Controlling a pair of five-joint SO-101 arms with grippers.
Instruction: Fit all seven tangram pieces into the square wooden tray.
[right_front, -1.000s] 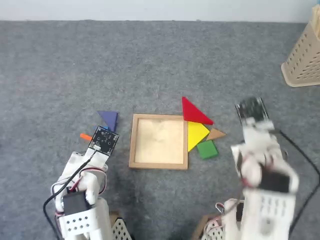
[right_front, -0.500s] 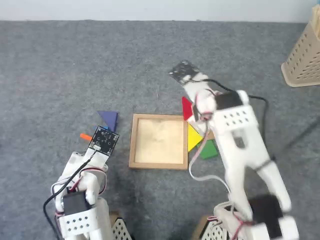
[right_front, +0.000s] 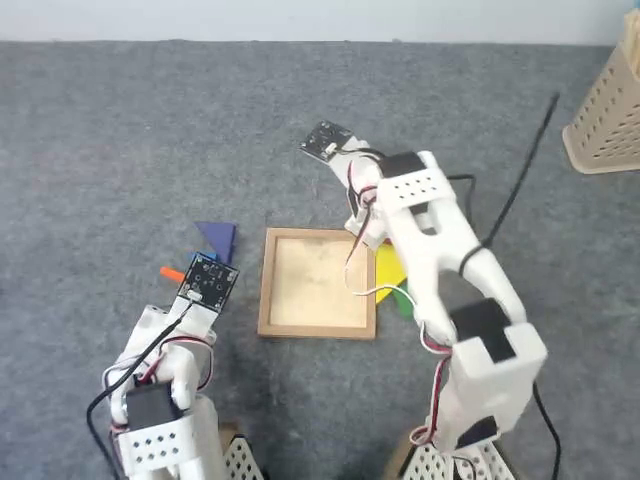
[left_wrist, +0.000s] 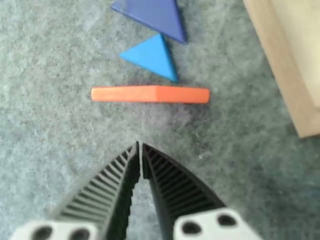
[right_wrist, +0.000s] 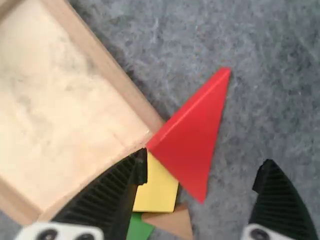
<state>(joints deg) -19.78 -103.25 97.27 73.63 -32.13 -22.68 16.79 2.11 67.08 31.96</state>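
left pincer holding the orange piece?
No, the orange piece lies clear of the shut, empty left pincer.

Left arm (right_front: 165, 350) folded low, left gripper (left_wrist: 139, 147) closed; right arm (right_front: 440, 270) stretched forward, right gripper (right_wrist: 205, 167) spread wide.

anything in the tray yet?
No pieces: the wooden tray floor is bare. In the high view the right arm covers the corner by the red triangle; the right wrist view shows it bare.
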